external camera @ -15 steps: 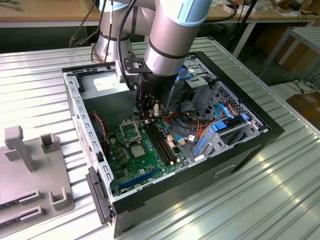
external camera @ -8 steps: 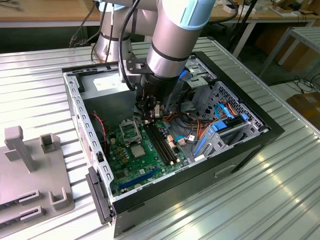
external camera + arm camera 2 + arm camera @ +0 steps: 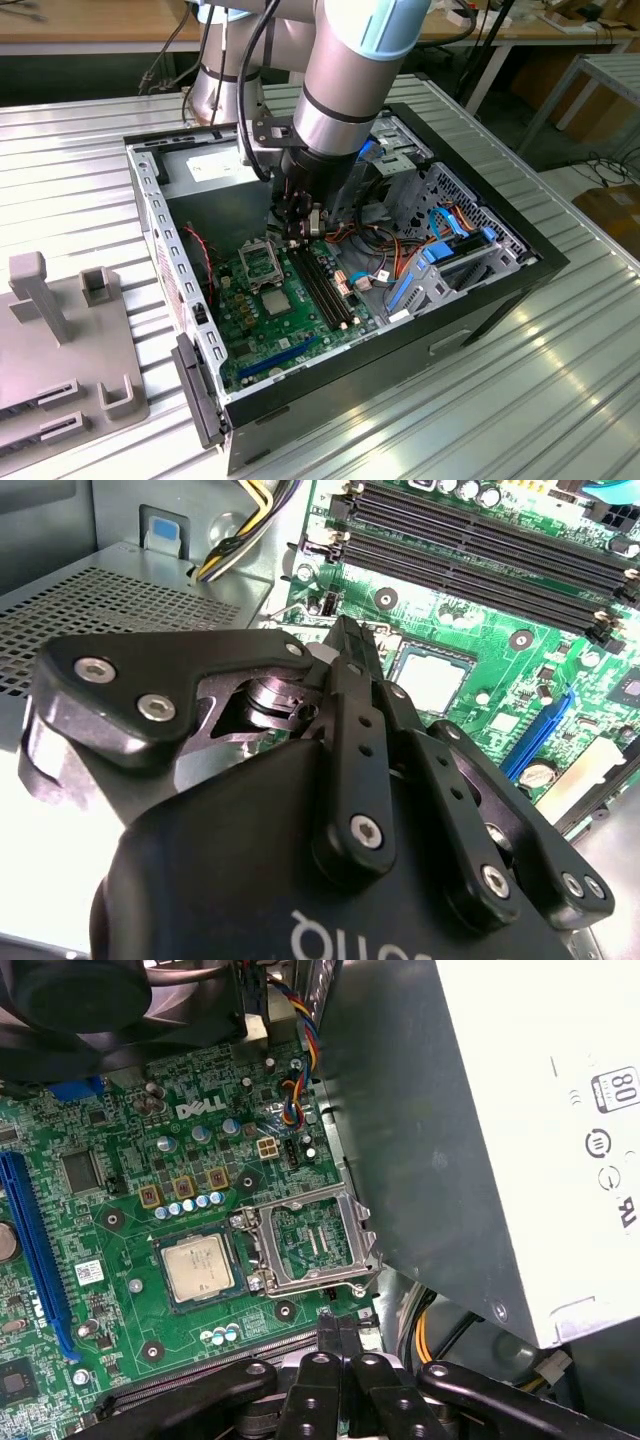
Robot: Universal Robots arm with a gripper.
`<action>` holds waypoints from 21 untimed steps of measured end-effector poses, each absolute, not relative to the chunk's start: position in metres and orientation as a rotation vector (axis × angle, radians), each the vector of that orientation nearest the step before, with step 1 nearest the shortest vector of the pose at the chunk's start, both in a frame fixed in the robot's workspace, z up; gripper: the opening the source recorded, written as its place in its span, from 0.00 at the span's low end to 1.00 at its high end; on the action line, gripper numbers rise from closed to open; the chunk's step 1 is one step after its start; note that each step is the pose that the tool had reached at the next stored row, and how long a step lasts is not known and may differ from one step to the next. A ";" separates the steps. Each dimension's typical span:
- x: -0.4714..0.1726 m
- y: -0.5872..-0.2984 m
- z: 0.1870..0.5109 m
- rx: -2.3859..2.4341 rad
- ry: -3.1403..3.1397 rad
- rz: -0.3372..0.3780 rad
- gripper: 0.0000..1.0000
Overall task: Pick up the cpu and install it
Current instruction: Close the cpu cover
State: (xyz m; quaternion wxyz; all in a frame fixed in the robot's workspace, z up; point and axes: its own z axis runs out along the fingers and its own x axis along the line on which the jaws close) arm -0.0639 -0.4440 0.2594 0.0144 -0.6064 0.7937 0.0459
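Arm: reaches down into the open computer case (image 3: 350, 397), which stands on a ribbed metal table (image 3: 560, 400)
Claw: the gripper (image 3: 340, 1322) is clenched; its two fingers (image 3: 328, 1334) are pressed flat together with nothing between them
Claw position: low over the green motherboard (image 3: 130, 1250); whether the tips touch the board cannot be told
CPU: the cpu (image 3: 200, 1268) lies flat, silvery top up, in a dark square seat on the motherboard; it is apart from the gripper and ungrasped
Frame: a hollow metal frame (image 3: 315, 1243) sits just beside the cpu, between it and the grey power supply box (image 3: 480, 1140); of the two, the frame is nearer the fingertips
Memory slots: long black memory slots (image 3: 480, 560) run close by the fingertips
Blue slot: a blue expansion slot (image 3: 35, 1250) lies on the cpu's far side from the frame
Exterior view's left: a grey plastic fixture (image 3: 50, 340) rests on the table beside the case
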 end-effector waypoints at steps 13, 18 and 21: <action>-0.064 -0.442 0.249 -1.832 2.512 0.139 0.11; -0.062 -0.440 0.239 -1.789 2.543 0.139 0.11; -0.061 -0.438 0.234 -1.766 2.559 0.140 0.11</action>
